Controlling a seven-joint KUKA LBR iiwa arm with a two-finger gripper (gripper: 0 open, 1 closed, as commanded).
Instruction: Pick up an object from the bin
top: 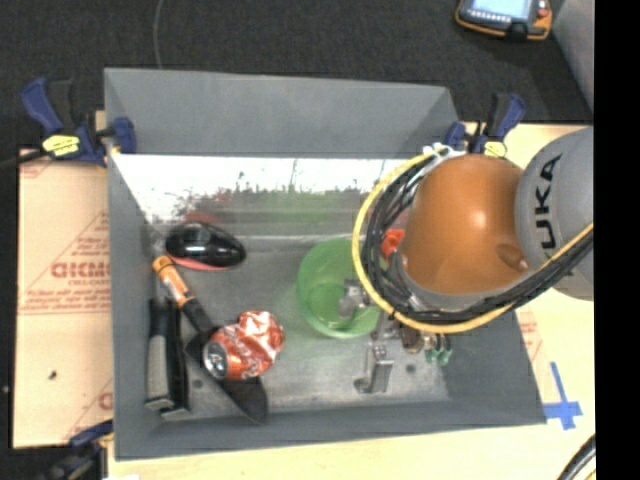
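Gripper [376, 364] low at lower centre, just beside green cup [325, 288]; open or closed: cannot tell. Risk: it clips the cup rim, tipping or pushing it away.

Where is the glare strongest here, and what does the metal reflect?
Camera view: a white band of glare runs along the bin's back wall; under it the metal faintly mirrors the black mouse and the green cup; the arm's orange cover shines softly.

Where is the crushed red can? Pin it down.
Camera view: the crushed red can lies lower left on the bin floor, below-left of the green cup and over a black tool.
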